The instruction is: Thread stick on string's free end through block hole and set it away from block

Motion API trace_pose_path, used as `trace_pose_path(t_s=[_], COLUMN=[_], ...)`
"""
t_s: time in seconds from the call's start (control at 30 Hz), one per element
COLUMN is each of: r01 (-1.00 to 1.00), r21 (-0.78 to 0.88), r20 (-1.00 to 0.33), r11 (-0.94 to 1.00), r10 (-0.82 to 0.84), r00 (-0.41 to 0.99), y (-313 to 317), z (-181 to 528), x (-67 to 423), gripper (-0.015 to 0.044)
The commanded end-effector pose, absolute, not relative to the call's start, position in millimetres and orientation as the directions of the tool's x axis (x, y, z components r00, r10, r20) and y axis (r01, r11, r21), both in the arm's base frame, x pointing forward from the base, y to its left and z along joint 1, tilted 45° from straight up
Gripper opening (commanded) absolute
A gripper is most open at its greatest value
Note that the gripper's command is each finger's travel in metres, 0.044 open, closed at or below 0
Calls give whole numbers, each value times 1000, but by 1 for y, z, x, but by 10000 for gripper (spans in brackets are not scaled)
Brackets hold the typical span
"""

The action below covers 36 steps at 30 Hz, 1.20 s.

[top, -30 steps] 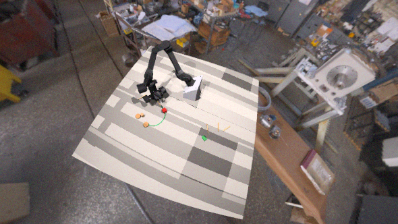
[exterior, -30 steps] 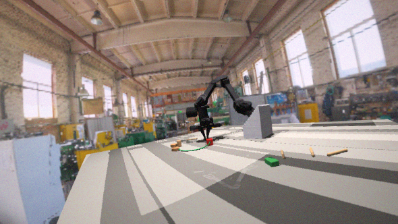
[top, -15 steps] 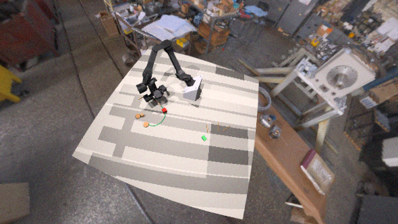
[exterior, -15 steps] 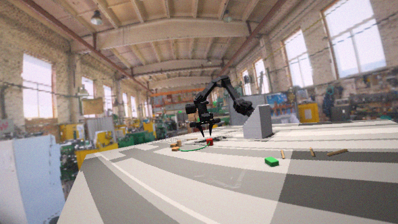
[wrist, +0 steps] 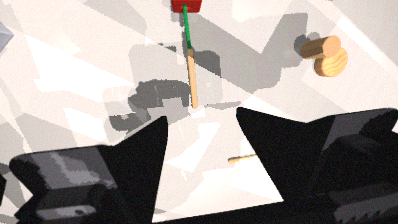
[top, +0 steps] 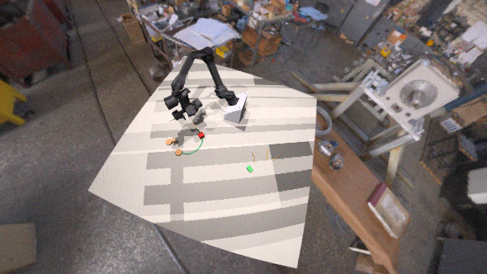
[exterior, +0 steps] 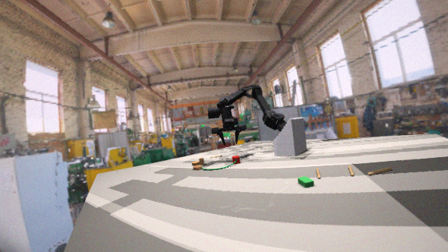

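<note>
The red block [top: 200, 134] [exterior: 235, 159] [wrist: 187, 5] sits on the table. A green string [top: 197, 148] [exterior: 218, 168] [wrist: 186, 22] runs from the round wooden button [top: 178, 152] [exterior: 197, 167] to the block and comes out on the block's far side. The thin wooden stick [wrist: 192, 80] on the string's end is below and ahead of my fingers, and neither finger touches it. My gripper [top: 187, 117] [exterior: 228, 140] [wrist: 202, 116] is open and empty. It hangs above the table just beyond the block.
A wooden cylinder [wrist: 320, 47] and a wooden disc [top: 168, 142] [wrist: 331, 63] lie left of the block. A short loose stick [wrist: 242, 159] lies under the gripper. A green block [top: 249, 168] [exterior: 305, 181] and three loose sticks [top: 267, 154] [exterior: 351, 170] lie farther off. The arm's grey base [top: 236, 108] [exterior: 290, 137] stands nearby.
</note>
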<state>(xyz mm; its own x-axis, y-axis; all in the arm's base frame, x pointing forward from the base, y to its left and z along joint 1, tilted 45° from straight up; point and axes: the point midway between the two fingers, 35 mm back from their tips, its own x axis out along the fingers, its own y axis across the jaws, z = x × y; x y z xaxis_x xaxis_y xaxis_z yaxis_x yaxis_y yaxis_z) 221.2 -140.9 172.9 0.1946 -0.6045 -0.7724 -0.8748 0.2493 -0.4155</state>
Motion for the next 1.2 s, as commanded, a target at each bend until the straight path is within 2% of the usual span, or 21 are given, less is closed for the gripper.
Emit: trace_pose_path(t_s=[0.0, 0.07, 1.17], r01=[-875, -875, -880], r21=[-416, -415, -407], r20=[-773, -774, -777], r11=[248, 250, 246], r10=[-604, -603, -599], r00=[196, 194, 192], y=[-139, -126, -121], z=[174, 187, 190], x=[221, 219, 218], gripper=[394, 440, 440])
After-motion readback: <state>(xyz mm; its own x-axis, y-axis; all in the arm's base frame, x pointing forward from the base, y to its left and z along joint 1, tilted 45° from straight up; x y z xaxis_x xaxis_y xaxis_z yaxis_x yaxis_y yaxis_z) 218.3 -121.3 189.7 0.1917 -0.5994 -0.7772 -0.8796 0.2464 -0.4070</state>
